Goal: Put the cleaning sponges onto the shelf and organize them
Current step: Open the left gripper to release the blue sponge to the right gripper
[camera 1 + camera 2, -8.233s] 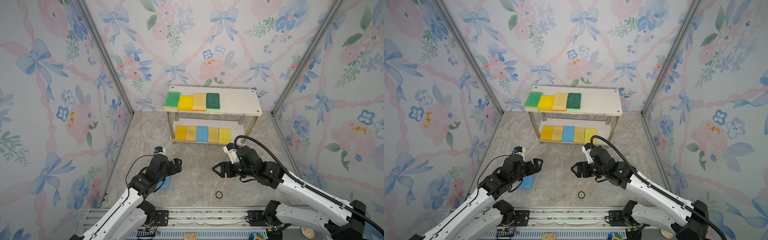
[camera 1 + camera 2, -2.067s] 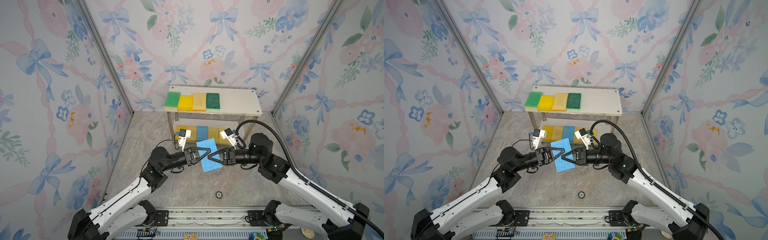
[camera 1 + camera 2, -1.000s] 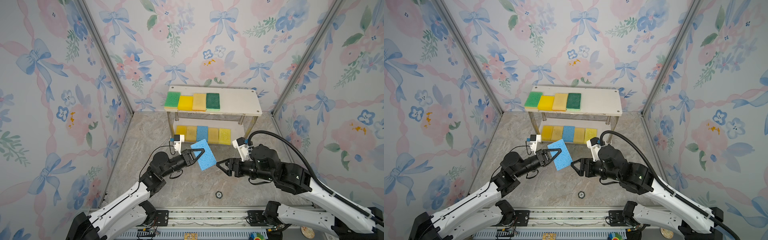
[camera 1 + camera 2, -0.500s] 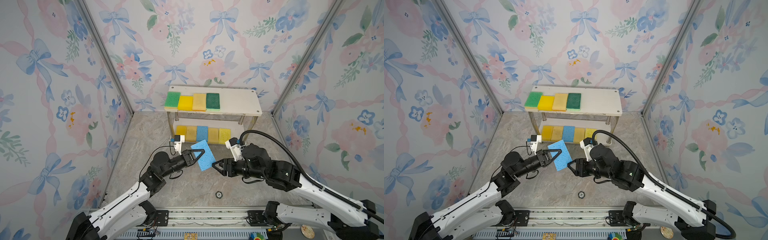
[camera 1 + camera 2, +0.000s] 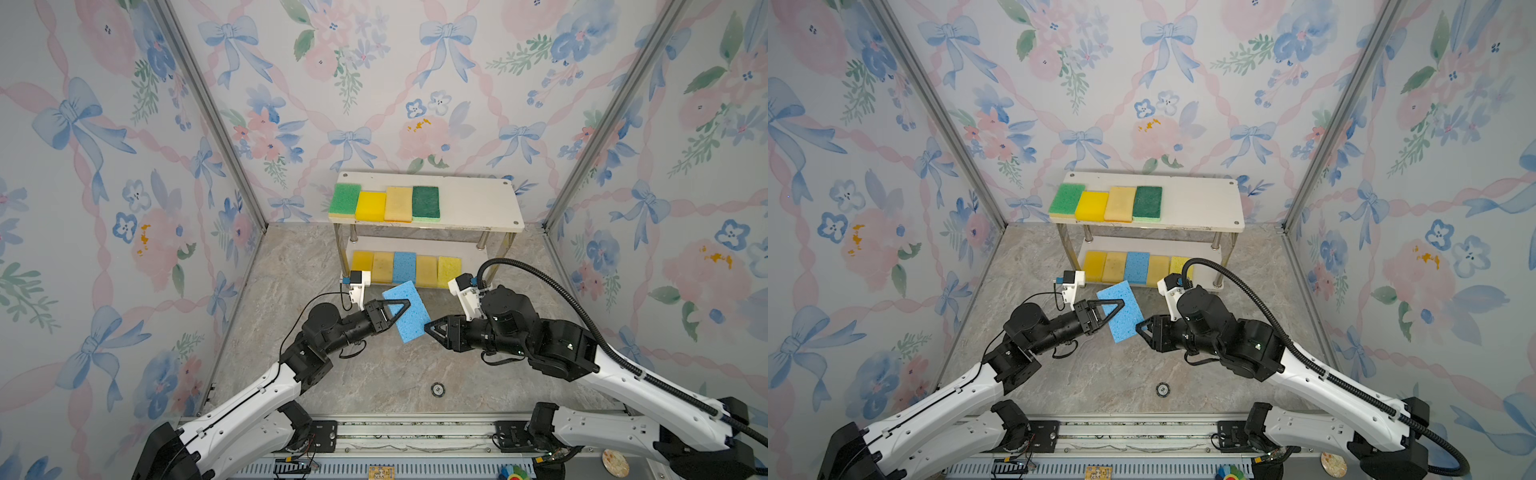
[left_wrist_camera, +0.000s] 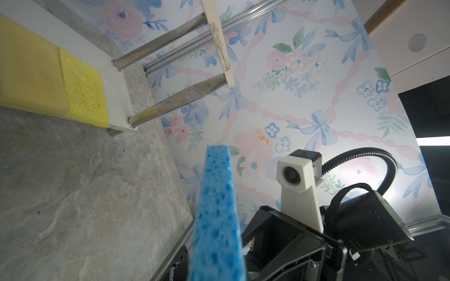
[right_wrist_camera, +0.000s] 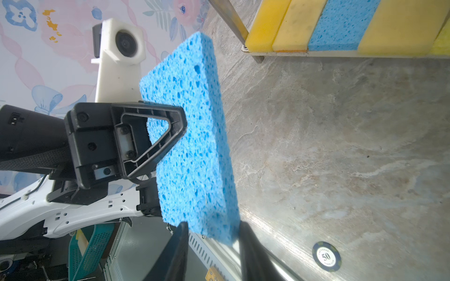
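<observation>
- No loose sponge lies on the desk, so I judge the one in the air to be the last.
- The shelf holds a lower row of five sponges and a top row of four at the left; the top board's right end is bare.
- The blue sponge hangs tilted above the desk, just in front of the lower tier.
- My left end effector is clamped across its upper part.
- A second ago my right end effector stood off with its jaws wide. Now it has come in to the sponge's lower corner, jaws narrower, one on each side. I cannot tell whether they press yet.
- I read this as a handover, so my right arm can carry the sponge to the bare end.
- A poker chip lies well apart, untouched.
</observation>
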Robot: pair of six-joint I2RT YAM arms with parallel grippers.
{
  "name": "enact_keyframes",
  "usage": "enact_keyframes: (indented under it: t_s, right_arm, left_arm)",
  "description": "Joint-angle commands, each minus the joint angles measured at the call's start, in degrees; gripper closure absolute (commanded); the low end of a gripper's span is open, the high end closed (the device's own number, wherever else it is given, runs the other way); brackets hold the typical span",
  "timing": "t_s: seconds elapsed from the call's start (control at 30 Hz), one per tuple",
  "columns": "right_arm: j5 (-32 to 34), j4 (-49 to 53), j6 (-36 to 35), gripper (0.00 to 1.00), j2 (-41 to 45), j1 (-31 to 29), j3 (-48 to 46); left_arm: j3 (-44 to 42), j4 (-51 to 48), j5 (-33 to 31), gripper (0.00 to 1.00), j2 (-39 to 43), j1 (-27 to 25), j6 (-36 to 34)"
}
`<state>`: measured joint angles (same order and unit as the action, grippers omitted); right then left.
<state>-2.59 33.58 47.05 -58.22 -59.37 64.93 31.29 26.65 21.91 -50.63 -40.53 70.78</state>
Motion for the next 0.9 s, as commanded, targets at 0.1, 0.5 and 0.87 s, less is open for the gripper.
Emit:
enact_keyframes:
  t_s: [0.1, 0.5, 0.87]
  right_arm:
    - [-0.38, -1.24, -0.11, 0.69, -0.14, -0.64, 1.08]
    - [1.11, -0.77, 0.66, 1.0, 0.45, -0.65, 0.43]
    - [6.15, 2.71, -0.76, 1.0, 4.49, -0.09, 1.84]
  left_arm:
    - [0.28, 0.57, 0.98, 1.0, -0.26, -0.47, -0.06]
    - [0.14, 0.45, 0.93, 1.0, -0.08, -0.52, 0.05]
    - [0.2, -0.41, 2.32, 0.05, 1.66, 1.75, 0.05]
